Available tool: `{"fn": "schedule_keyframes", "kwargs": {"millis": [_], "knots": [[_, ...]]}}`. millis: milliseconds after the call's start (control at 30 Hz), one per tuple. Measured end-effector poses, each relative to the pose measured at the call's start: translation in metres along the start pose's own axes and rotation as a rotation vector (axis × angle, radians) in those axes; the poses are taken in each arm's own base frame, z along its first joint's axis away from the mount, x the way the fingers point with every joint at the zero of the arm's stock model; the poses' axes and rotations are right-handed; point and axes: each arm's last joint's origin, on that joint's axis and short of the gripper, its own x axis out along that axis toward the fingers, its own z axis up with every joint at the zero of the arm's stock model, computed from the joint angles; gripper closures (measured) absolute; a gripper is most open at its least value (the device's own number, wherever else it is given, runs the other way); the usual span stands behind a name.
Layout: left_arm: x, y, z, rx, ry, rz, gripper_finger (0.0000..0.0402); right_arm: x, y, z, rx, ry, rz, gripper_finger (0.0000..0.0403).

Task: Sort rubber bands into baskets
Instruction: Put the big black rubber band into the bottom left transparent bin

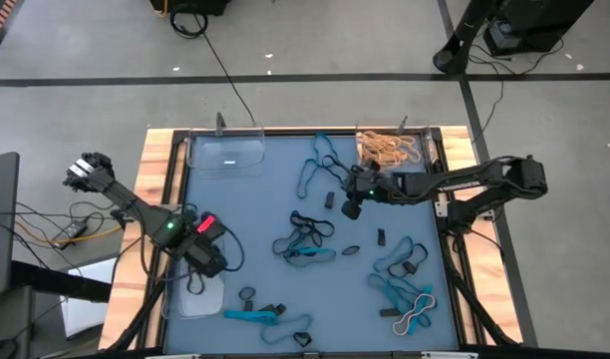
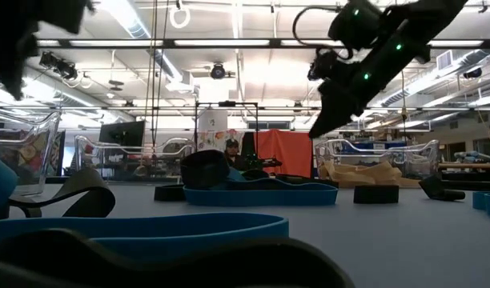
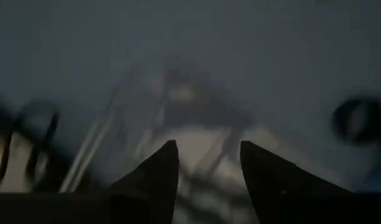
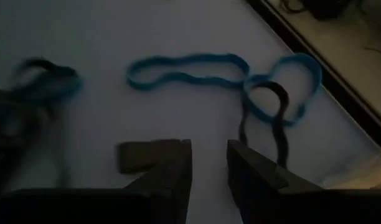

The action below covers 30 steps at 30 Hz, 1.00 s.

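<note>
Our left gripper (image 1: 198,281) hangs over the clear basket (image 1: 182,303) at the near-left corner of the table, its two dark fingers (image 3: 154,180) spread apart with nothing between them; through the gap the left wrist view shows the blurred see-through plastic of that tray. Our right gripper (image 1: 349,210) sits out over the far-middle of the blue-grey mat (image 1: 255,214), its fingers (image 4: 172,165) parted by a narrow gap and closed on nothing.

Just beyond the right fingertips a small dark band (image 4: 147,155) lies flat on the mat. Farther out we see a long teal-blue rubber band (image 4: 187,70) drawn into a wavy loop, linked at its end with a second blue loop (image 4: 296,84) and a thin black band (image 4: 274,118) crossing it.

From above, the rubber bands (image 1: 305,239) are thin limp loops in teal-blue and black, scattered across the middle, near and right parts of the mat, some tangled in small clusters, with a pale one (image 1: 415,316) near the right front. A heap of tan bands (image 1: 390,150) fills the far-right basket (image 1: 426,141). The far-left basket (image 1: 225,152) stands against the far edge.
</note>
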Motion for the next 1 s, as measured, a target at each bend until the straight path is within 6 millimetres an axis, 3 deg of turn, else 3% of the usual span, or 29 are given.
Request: {"fn": "schedule_keyframes", "kwargs": {"millis": [367, 667, 1000], "knots": [[-0.001, -0.016, 0.033, 0.124, -0.371, -0.083, 0.0229, 0.04, -0.022, -0.018, -0.133, 0.16, 0.058, 0.0287], [-0.003, -0.021, 0.048, 0.176, -0.591, -0.037, 0.0229, 0.053, -0.038, -0.025, -0.164, 0.214, 0.025, 0.0286], [0.0, -0.021, 0.054, 0.197, -0.641, 0.009, 0.0229, 0.056, -0.036, -0.027, -0.183, 0.222, 0.083, 0.0303]]}}
